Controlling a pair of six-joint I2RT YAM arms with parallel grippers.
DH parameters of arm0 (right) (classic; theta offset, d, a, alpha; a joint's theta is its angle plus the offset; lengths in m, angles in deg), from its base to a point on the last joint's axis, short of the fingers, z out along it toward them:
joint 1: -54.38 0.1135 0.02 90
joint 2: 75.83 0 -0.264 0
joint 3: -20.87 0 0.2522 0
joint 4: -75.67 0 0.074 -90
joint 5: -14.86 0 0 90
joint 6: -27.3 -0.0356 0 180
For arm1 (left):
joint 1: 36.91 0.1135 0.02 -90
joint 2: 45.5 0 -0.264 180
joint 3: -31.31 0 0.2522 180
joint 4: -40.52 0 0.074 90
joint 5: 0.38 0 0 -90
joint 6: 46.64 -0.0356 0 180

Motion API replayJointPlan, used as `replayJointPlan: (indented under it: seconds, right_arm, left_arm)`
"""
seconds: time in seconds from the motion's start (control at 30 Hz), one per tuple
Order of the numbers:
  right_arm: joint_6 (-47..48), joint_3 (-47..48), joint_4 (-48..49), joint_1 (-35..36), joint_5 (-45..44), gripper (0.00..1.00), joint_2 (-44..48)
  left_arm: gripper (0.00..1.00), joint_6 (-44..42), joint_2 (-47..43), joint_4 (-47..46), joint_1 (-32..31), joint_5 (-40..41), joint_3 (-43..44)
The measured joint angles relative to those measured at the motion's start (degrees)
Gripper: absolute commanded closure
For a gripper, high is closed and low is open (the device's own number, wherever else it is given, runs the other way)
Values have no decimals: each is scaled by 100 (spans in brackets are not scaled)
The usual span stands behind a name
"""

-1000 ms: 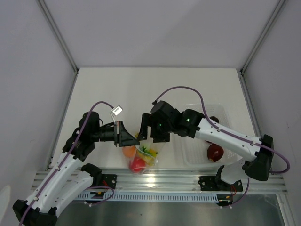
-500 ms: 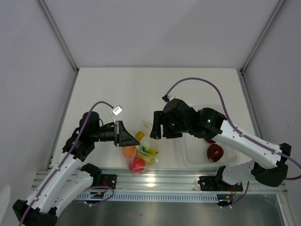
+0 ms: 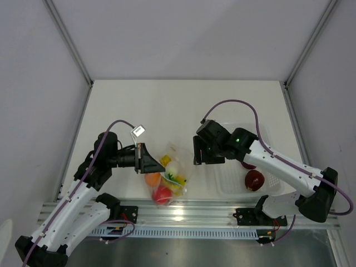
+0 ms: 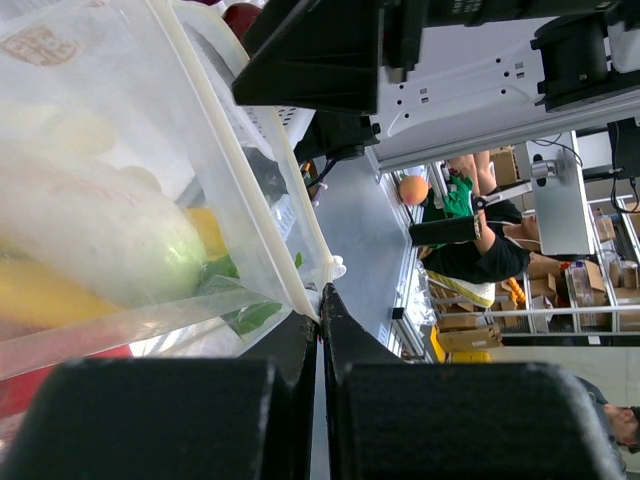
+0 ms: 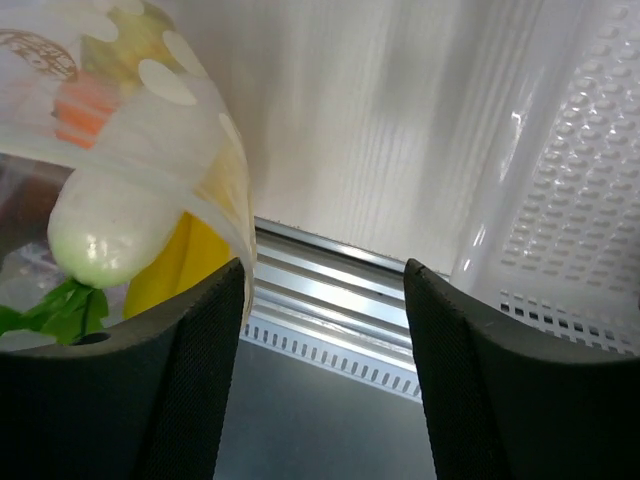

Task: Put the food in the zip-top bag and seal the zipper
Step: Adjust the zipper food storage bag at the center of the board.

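Note:
The zip-top bag (image 3: 168, 179) hangs near the front edge, with my left gripper (image 3: 161, 165) shut on the corner of its zipper (image 4: 240, 170). Food lies inside it: an orange ball (image 3: 152, 179), a red fruit (image 3: 163, 194), a yellow banana bunch (image 3: 177, 184) and a white oblong piece (image 3: 173, 166) at the mouth. My right gripper (image 3: 207, 157) is open and holds nothing, between the bag and the tray. In the right wrist view the bag (image 5: 150, 120) is at the left, just beside the left finger (image 5: 190, 380). Another red fruit (image 3: 255, 179) lies in the tray.
The clear ridged tray (image 3: 233, 186) stands at the right, under my right arm. A dark piece (image 3: 248, 165) in it is partly hidden by that arm. The metal rail (image 3: 222, 211) runs along the table's near edge below the bag.
My right gripper has drawn back to the right, away from the bag's mouth toward the tray, its jaws a little narrower. The white piece now shows in the bag. The left arm holds still.

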Motion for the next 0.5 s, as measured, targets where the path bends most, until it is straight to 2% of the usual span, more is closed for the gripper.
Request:
replayJointPlan:
  seconds: [0.1,0.13,0.2,0.23,0.27,0.5]
  right_arm:
    - [103,-313,361,-79,275,42,-2]
    - [120,-358,461,-79,348,53,-2]
    - [212,-435,713,-79,479,67,-20]
    - [234,-446,817,-79,533,87,-39]
    - [275,-455,929,-76,595,98,-57]
    - [332,-192,1215,79,638,100,-63]
  left_arm:
    - [99,0,0,2,0,-11,0]
    - [99,0,0,7,0,-15,0]
    - [99,0,0,11,0,-17,0]
    - [99,0,0,17,0,-17,0]
    - [99,-2,0,24,0,-17,0]
    - [99,-109,-42,234,0,17,37]
